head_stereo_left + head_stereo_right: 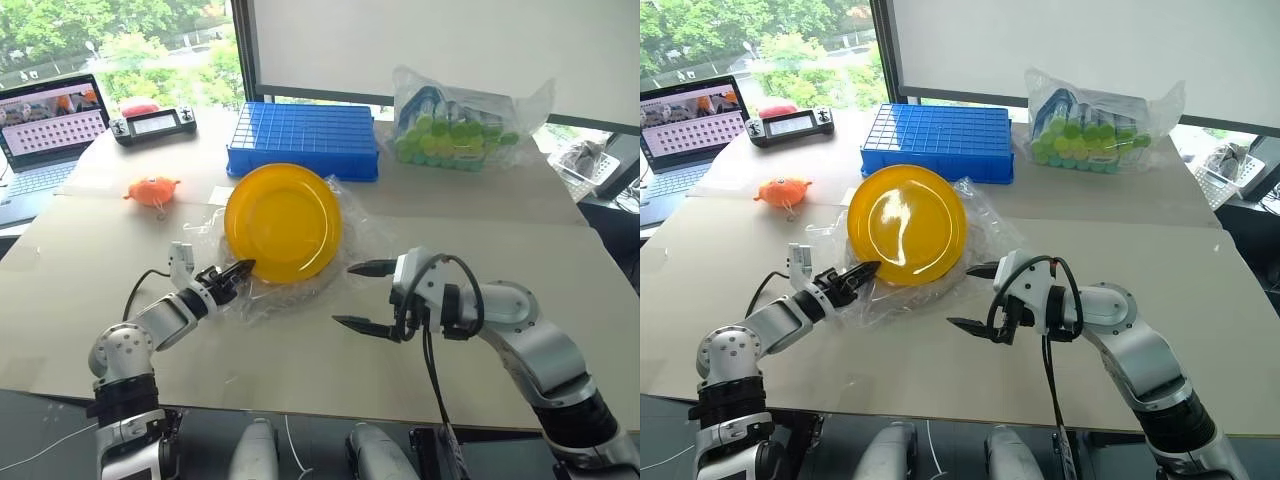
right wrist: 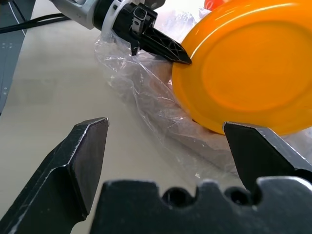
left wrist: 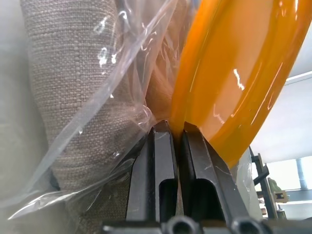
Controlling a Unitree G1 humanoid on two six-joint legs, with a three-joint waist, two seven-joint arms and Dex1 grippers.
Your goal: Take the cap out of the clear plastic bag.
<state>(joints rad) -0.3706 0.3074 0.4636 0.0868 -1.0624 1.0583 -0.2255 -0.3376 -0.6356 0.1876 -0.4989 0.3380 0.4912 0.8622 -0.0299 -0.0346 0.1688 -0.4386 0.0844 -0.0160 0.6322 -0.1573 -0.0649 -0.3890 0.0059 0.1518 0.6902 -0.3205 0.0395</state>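
Beige surface (image 1: 520, 260) by a window; bare room at near edge and both sides. Head views: clear plastic bag (image 1: 345, 215) mid-surface under a yellow plate (image 1: 284, 222); blue crate (image 1: 305, 138), bag of green-topped items (image 1: 455, 125), laptop (image 1: 45, 125) along far edge. Left claw (image 1: 237, 271) closed at the bag's left edge; right claw (image 1: 360, 296) wide open, just right of the bag. Left wrist view: cap (image 3: 68, 97), beige weave, inside film; fingers pinch plate rim. Right wrist view: jaws apart, bag beyond.
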